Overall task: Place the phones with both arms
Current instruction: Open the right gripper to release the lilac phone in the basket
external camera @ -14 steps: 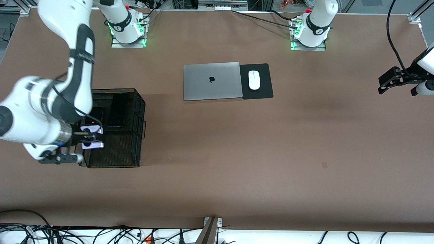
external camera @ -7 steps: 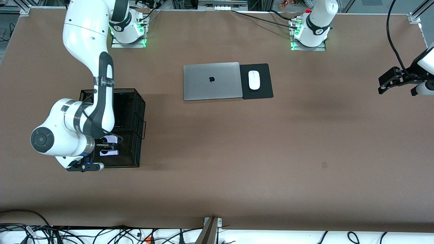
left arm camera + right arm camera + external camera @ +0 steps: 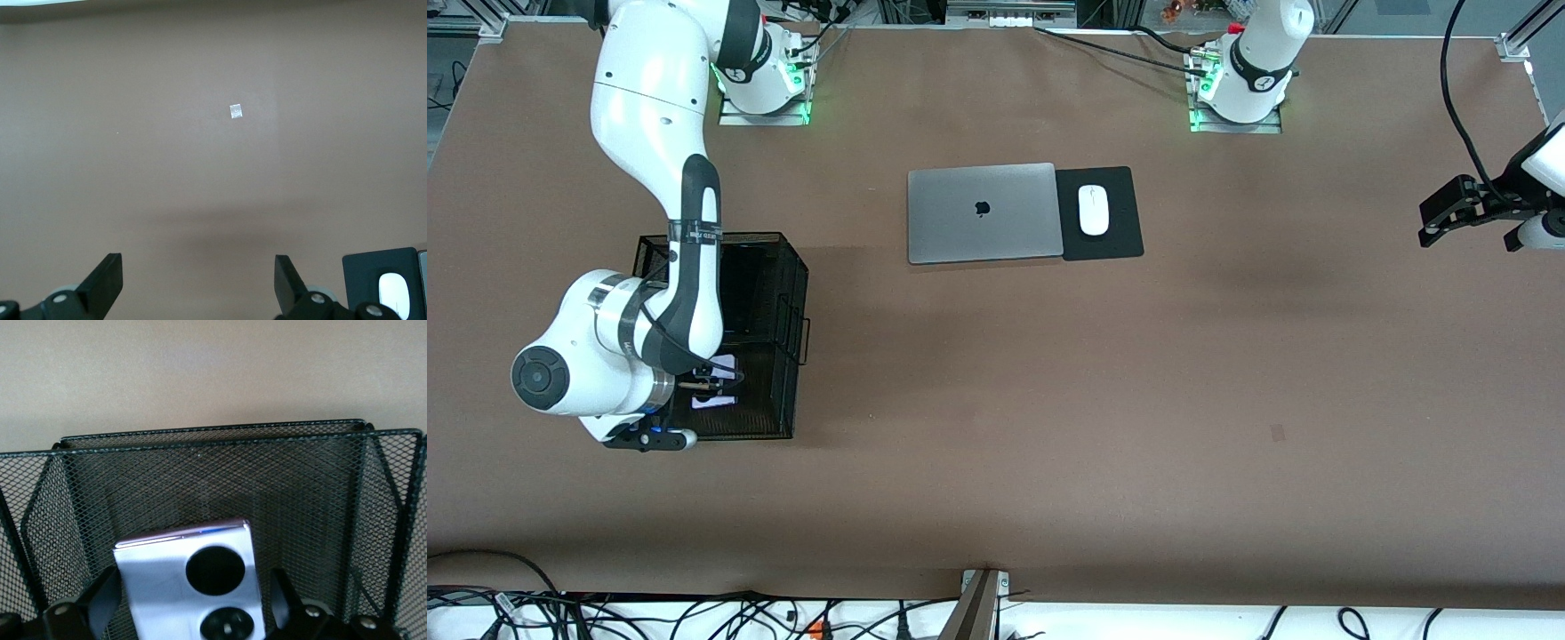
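Note:
The lilac-white phone [image 3: 187, 587], with two black circles on it, is down inside the black mesh basket [image 3: 213, 430] in the part nearer to the front camera. My right gripper [image 3: 193, 590] reaches into the basket [image 3: 793, 267] around that phone [image 3: 713, 400], open, with a slim gap showing beside one finger [image 3: 283, 590]. A long black slab phone [image 3: 743, 284] lies deeper in the basket, half covered by the right arm. The small black folded phone is hidden. My left gripper [image 3: 1449, 209] waits open and empty [image 3: 198, 277] over bare table at the left arm's end.
A closed grey laptop [image 3: 983, 213] lies mid-table toward the robots' bases. Beside it is a black mouse pad [image 3: 1120, 187] with a white mouse [image 3: 1093, 210]; both show in the left wrist view, the pad [image 3: 363, 273] and the mouse [image 3: 393, 297]. Cables hang at the front edge.
My right arm swung over the basket and lowered the lilac-white phone into it. Its jaws, shut on the phone before, now stand spread. The left arm has not moved.

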{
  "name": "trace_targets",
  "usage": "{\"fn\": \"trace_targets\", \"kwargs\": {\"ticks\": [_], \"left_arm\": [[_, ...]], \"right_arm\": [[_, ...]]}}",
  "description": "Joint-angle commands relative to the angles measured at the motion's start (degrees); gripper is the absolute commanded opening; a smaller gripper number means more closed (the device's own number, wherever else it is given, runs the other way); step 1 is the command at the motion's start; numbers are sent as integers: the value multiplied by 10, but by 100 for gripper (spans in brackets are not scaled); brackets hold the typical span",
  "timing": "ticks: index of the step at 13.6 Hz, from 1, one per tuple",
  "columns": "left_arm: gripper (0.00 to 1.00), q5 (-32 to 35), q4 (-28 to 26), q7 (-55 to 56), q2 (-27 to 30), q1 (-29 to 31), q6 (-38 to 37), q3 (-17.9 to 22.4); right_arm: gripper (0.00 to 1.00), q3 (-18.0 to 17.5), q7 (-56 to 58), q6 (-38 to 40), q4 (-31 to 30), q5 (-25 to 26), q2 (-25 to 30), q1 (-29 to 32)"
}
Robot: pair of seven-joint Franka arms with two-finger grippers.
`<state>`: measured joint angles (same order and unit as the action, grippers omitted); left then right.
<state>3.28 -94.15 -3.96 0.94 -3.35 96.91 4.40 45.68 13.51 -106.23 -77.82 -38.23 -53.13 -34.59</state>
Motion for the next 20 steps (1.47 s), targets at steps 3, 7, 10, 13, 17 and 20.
{"fn": "trace_targets", "kwargs": {"ticks": [3,7,10,13,17,20], "left_arm": [[100,-6,17,1,-8,2,-7,1],[100,-6,17,1,-8,3,-7,0],[100,-6,17,1,-8,3,-7,1],[100,-6,17,1,-8,4,-7,1],[100,-6,17,1,-8,4,-7,1],[100,-6,17,1,-8,4,-7,1]], "right_arm": [[100,9,-1,13,29,-4,29,1],[100,71,-1,105,36,3,79,-35],[100,144,-1,166,36,5,97,-92],[100,205,-4,182,11,21,108,-167],[100,158,-54,177,3,112,179,-174],[100,83,-102,147,-44,205,264,-167]]}}
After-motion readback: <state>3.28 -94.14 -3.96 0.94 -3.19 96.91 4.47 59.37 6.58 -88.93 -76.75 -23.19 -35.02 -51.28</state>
